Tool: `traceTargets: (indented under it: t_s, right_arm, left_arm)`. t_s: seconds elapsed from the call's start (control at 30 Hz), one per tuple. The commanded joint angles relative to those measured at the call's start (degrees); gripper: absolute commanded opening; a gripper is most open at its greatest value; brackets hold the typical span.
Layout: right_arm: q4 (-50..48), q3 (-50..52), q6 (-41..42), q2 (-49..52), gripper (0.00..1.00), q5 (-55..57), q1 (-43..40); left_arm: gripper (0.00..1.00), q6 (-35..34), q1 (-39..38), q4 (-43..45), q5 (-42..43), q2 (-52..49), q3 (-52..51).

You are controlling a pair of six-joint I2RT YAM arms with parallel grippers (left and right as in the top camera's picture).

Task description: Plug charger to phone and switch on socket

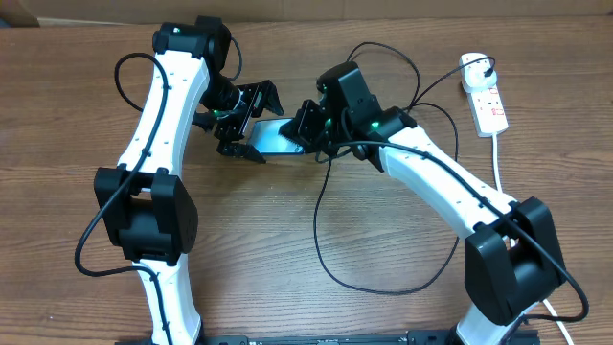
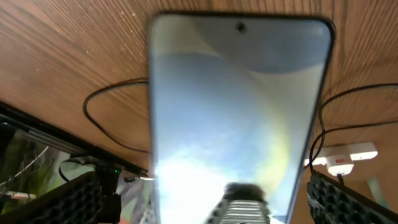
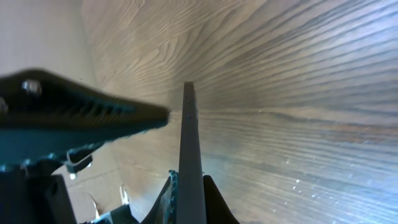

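The phone (image 1: 276,139) is held off the wooden table between my two grippers. My right gripper (image 1: 308,129) is shut on its right end; in the right wrist view the phone (image 3: 188,143) shows edge-on, pinched between the fingers (image 3: 189,193). My left gripper (image 1: 261,125) is open, its jaws spread either side of the phone's left end. The left wrist view is filled by the pale screen (image 2: 236,106), a finger at each lower corner (image 2: 214,205). The charger's thin black cable (image 1: 321,225) loops over the table to a white plug (image 1: 474,67) in the socket (image 1: 490,105). Its connector tip is hidden.
The socket's thick white cord (image 1: 498,158) runs down the right side. The socket also shows in the left wrist view (image 2: 348,158), with black cable loops (image 2: 102,99) beside the phone. Both white arms reach over the middle of the table (image 1: 239,259).
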State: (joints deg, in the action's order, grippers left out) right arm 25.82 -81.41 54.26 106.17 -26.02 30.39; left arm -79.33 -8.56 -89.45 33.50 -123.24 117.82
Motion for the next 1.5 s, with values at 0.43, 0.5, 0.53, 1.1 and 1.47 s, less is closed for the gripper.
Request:
traceTargets:
  t_s: [0.43,0.5,0.53,1.1,1.47]
  right_arm:
    - [-1.7,-0.6,-12.1,-1.4,0.04,-12.0,-8.9]
    - [-1.5,-0.9,-16.1,-2.2,0.04,-16.6,-10.3]
    - [-0.9,-0.9,-17.8,-2.7,0.04,-18.7,-11.2]
    - [1.0,-1.5,-18.1,-4.7,0.04,-25.4,-14.8]
    - [-2.2,-1.9,-14.6,-4.7,0.04,-31.6,-18.2]
  left_arm:
    - [1.0,49.5,1.2,14.5,6.7,0.6,1.6]
    - [1.0,54.0,1.7,14.8,7.9,0.6,1.6]
    - [1.0,56.8,2.0,14.6,7.9,0.6,1.6]
    - [1.0,64.3,3.5,12.8,16.2,0.6,1.6]
    - [1.0,64.3,5.2,12.8,22.2,0.6,1.6]
